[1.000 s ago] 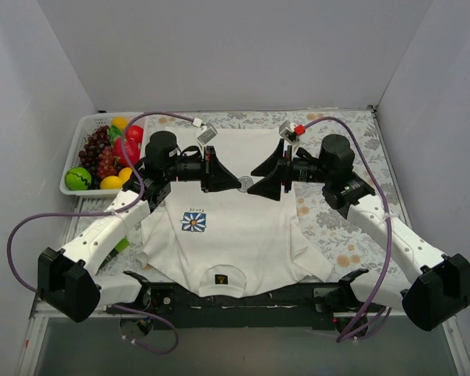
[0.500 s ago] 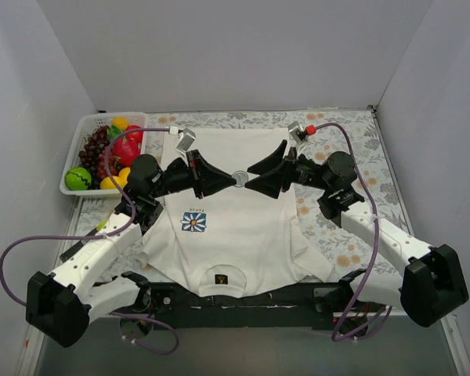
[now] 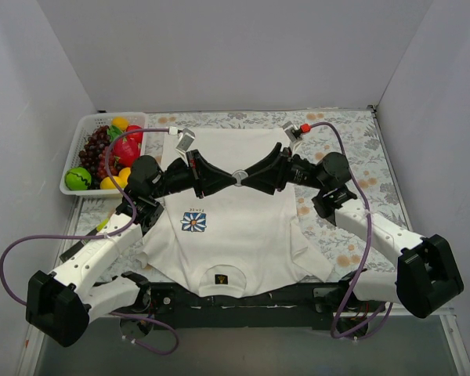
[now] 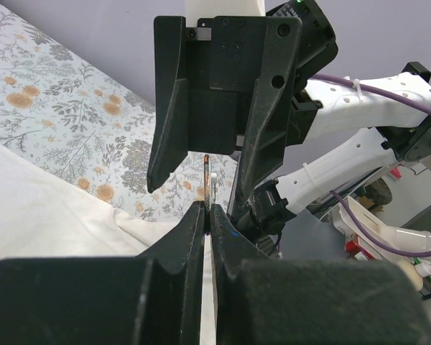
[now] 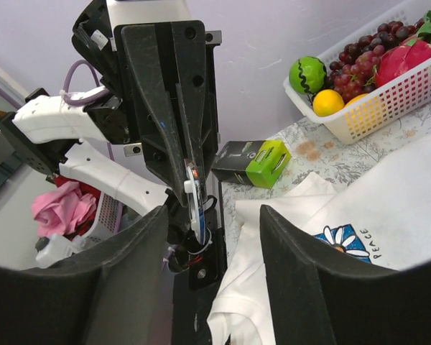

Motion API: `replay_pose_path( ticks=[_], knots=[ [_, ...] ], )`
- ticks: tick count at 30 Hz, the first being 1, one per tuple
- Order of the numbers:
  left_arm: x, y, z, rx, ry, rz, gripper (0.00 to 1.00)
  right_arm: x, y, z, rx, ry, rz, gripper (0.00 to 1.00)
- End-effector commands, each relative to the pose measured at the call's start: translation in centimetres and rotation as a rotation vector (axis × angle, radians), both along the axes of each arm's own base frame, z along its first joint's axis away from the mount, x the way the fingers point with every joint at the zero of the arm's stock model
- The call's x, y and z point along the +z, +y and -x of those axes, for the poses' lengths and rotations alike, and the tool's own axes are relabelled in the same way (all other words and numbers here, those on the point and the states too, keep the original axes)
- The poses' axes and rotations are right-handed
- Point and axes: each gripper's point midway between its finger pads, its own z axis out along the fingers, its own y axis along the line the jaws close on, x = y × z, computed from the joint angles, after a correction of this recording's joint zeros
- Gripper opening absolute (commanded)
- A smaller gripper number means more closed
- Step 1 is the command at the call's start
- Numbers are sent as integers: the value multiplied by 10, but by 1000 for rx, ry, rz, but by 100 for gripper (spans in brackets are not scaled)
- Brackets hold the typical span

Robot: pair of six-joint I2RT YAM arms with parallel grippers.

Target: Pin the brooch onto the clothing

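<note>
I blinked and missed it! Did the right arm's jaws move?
Yes. The right arm's jaws slid left, nearer the flower print on the T-shirt, up to the brooch pinched in the left arm's jaws.

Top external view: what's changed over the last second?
Both arms swung, carrying the brooch slightly left and farther from the bases. The right end effector then closed in on it, jaws open either side. The left end effector stays shut on the brooch. T-shirt and fruit basket unmoved.
</note>
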Motion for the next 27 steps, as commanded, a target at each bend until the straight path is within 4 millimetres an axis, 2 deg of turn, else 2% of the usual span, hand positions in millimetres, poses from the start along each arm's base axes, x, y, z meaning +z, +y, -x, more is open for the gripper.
replay_pose_path(
  ticks=[1,5,8,12,14,21,23,26,27],
  knots=[
    [9,1,0,7,-32,8,0,24,3,1,-1,-64,-41,57],
    [9,0,2,-2,-34,7,0,22,6,0,1,-55,-32,47],
    [10,1,2,-1,-36,7,0,21,6,-1,1,-50,-27,34],
    [12,0,3,-8,-41,0,0,20,7,-3,3,-41,-20,10],
    [13,1,3,-9,-49,-7,0,21,8,-4,5,-36,-11,2],
    [20,-1,-1,-6,-72,-44,0,7,12,-21,-74,-4,105,1],
    [24,0,-1,-3,-79,-52,0,-8,12,-26,-101,26,178,1],
    [29,0,-2,1,-92,-59,0,-11,13,-40,-168,25,243,1],
    [32,0,-1,0,-97,-57,0,-26,12,-46,-200,78,299,1]
  ],
)
